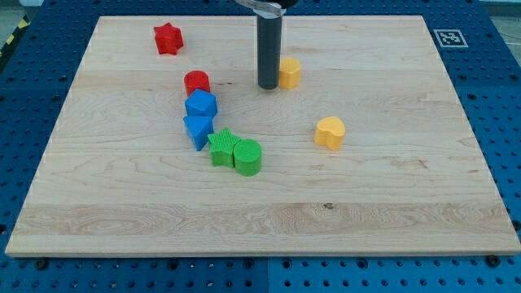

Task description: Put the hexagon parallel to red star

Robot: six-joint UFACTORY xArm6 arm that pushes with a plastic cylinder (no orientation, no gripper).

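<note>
Hexagon, yellow, sat touching the right side of my tip in the camera view, toward the view's top. Red star lay well off to the tip's left and slightly further up. No gripper fitted, just the rod, so nothing was grasped.

Risk, judged: contact was on the block's left flank, so a push from there would drive it rightward, away from the star; an off-centre push could also spin it or let it slip off the rod.

Hexagon showed no clear long axis; facing too small to tell. Tabletop around it was clear.
</note>
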